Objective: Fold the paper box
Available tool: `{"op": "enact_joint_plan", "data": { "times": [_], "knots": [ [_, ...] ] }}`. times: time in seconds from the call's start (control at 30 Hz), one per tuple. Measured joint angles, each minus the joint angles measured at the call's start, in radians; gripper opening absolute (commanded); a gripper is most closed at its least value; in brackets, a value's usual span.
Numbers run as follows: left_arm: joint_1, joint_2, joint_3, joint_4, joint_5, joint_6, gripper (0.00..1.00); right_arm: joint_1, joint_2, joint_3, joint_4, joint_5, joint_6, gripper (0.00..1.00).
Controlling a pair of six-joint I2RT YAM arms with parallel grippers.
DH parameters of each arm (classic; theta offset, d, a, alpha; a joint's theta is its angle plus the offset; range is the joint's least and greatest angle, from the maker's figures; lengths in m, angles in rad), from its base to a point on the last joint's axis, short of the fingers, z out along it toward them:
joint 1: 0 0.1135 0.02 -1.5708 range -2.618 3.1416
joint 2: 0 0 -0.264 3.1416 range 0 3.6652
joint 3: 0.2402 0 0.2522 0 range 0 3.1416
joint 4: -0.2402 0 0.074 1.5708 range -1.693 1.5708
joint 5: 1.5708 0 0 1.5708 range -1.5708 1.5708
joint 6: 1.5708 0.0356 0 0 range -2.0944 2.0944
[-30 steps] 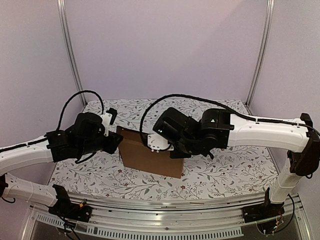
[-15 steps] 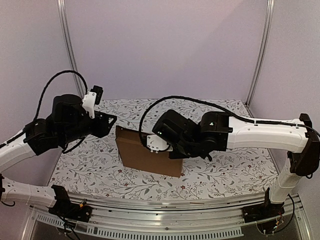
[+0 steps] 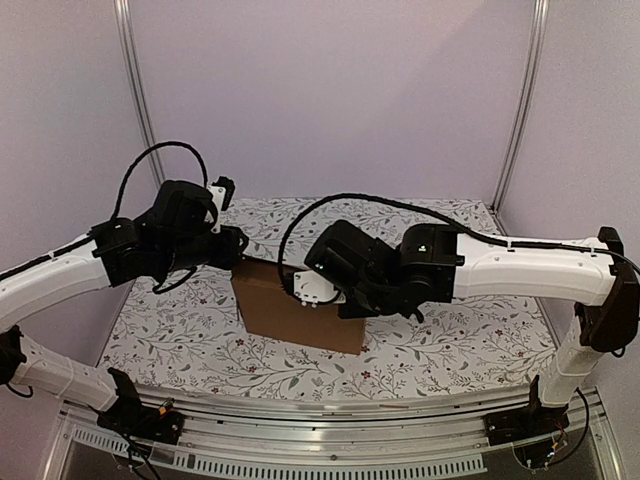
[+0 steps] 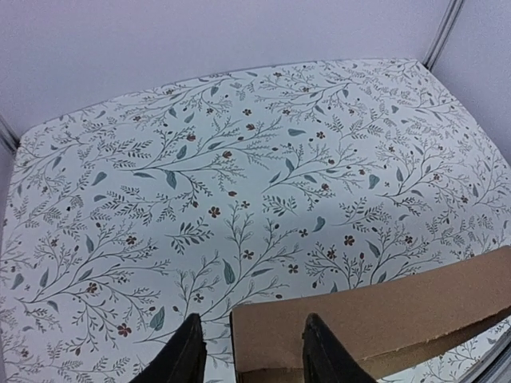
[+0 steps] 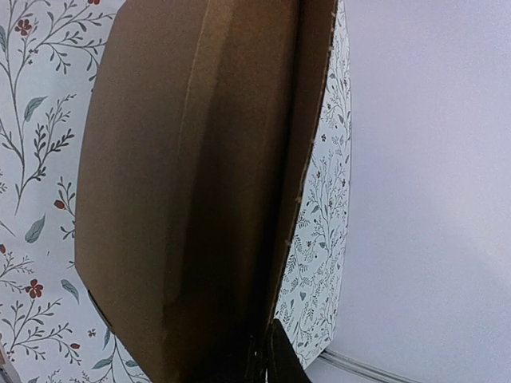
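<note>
The paper box (image 3: 300, 315) is standing on edge near the middle of the table (image 3: 450, 350). The right gripper (image 5: 263, 363) is pinching the box's cardboard near its right end, fingers clamped together on it. The left gripper (image 4: 252, 327) is hovering at the box's left corner, fingers apart.

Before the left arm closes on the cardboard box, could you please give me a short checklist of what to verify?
1. Right gripper clamped on the box: ok, shut on a cardboard edge.
2. Left gripper open: ok, jaws apart.
3. Box corner between the left fingers: ok.
4. Left fingers touching cardboard: cannot tell.
5. Box folded shut: not ok, a gap shows between panels in the right wrist view.
</note>
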Motion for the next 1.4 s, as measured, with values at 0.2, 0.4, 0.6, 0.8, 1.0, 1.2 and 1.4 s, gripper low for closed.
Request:
{"op": "enact_joint_plan", "data": {
  "times": [0.2,0.4,0.6,0.8,1.0,1.2,1.4],
  "knots": [
    [0.006,-0.050,-0.055,-0.030,0.032,-0.039,0.36,0.000,0.000,-0.001,0.000,-0.004,-0.002,0.09],
    [0.010,-0.057,-0.071,-0.030,0.060,-0.067,0.34,0.000,0.000,-0.003,-0.001,-0.007,-0.003,0.10],
    [0.027,-0.050,-0.050,-0.044,0.082,-0.067,0.34,0.000,0.000,-0.003,-0.002,-0.008,-0.004,0.11],
    [0.070,0.032,0.067,-0.063,0.085,-0.040,0.33,0.000,0.000,-0.003,-0.002,-0.008,-0.004,0.11],
    [0.079,0.084,0.040,-0.061,0.138,-0.045,0.30,0.000,0.000,-0.003,-0.002,-0.008,-0.004,0.12],
    [0.079,-0.013,-0.074,-0.018,0.177,-0.084,0.29,0.001,0.002,-0.003,0.001,-0.026,-0.006,0.26],
    [0.079,-0.056,-0.135,0.027,0.195,-0.113,0.29,0.000,0.006,-0.003,-0.035,-0.079,-0.010,0.46]
  ]
}}
